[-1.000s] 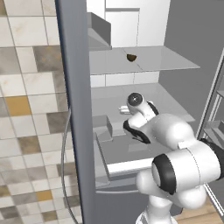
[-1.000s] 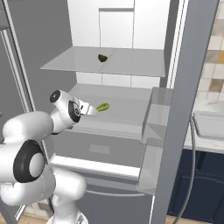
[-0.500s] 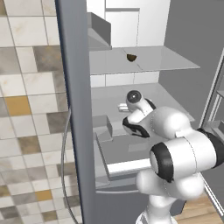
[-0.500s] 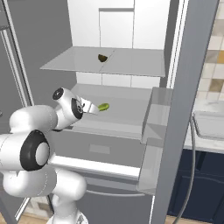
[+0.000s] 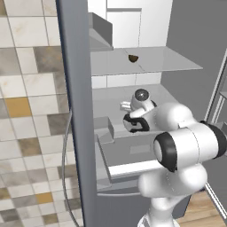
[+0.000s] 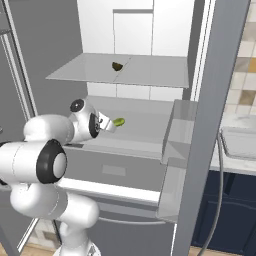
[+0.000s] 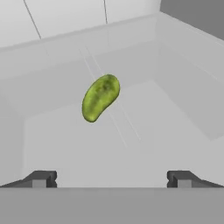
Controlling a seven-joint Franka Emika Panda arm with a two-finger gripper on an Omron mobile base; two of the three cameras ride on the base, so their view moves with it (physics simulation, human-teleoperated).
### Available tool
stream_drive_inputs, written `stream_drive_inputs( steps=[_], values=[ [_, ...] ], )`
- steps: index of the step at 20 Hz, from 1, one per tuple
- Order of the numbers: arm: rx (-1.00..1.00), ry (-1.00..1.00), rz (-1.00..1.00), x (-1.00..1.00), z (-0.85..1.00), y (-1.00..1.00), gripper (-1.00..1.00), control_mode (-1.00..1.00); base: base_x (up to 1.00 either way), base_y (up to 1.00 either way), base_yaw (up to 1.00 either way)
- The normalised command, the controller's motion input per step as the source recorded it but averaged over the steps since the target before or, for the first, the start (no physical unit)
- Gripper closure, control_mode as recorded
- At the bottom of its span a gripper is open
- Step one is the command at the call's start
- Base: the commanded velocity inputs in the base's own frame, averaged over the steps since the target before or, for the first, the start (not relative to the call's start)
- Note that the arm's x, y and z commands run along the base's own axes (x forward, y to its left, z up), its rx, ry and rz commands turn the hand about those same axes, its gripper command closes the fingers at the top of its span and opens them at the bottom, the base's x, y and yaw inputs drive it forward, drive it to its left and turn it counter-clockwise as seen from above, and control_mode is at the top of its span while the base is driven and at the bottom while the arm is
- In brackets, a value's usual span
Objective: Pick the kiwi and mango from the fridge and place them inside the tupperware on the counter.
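My fingers [image 7: 112, 178] are spread wide apart with nothing between them, reaching into the open fridge [image 6: 150, 30] just above its middle shelf [image 6: 145, 127]. Ahead of them the mango [image 7: 100, 97] lies on that pale shelf, apart from both tips, its long side tilted across my hand view. One shelf up and further back, the kiwi [image 6: 117, 66] sits alone. Off to the right, the bench [image 6: 235, 157] carries the tupperware [image 6: 239, 142].
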Motion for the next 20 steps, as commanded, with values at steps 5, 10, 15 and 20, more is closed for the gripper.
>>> stream_drive_inputs(
  steps=[5, 10, 15, 20],
  values=[
    [0.06, 0.00, 0.00, 0.19, 0.00, 0.00, -1.00, -1.00, 0.00, 0.00, 0.00],
    [0.00, 0.00, 0.00, 0.14, 0.00, 0.00, -1.00, -1.00, 0.00, 0.00, 0.00],
    [0.00, 0.00, 0.00, 0.16, 0.00, 0.00, -1.00, -1.00, 0.00, 0.00, 0.00],
    [0.00, 0.00, 0.00, 0.16, -0.01, 0.00, -1.00, -1.00, 0.00, 0.00, 0.00]
  ],
)
